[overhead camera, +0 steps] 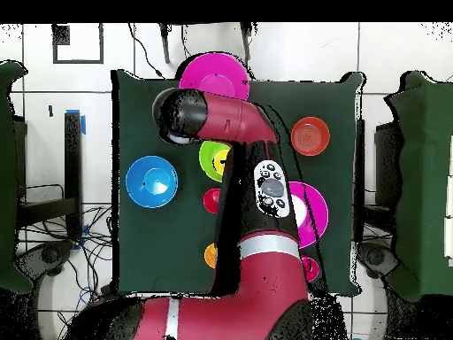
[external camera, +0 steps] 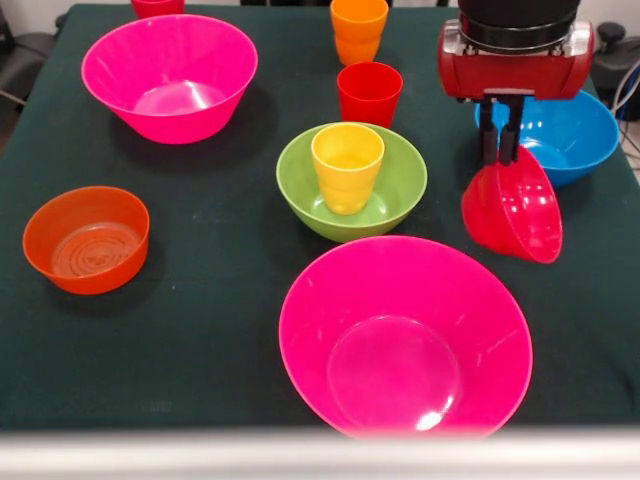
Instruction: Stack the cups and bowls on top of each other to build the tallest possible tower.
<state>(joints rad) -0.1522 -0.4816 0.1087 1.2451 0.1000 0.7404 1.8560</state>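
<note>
My gripper is shut on the rim of the small red bowl and holds it tilted above the cloth, right of the lime-green bowl. A yellow cup stands upright inside the green bowl. The blue bowl lies just behind the gripper. A red cup and an orange cup stand behind the green bowl. In the overhead view the arm hides the gripper and the red bowl; the green bowl and blue bowl show.
One large pink bowl sits far left, another near the front edge. A translucent orange bowl sits at the left. A red item shows at the top edge. The dark cloth covers the table.
</note>
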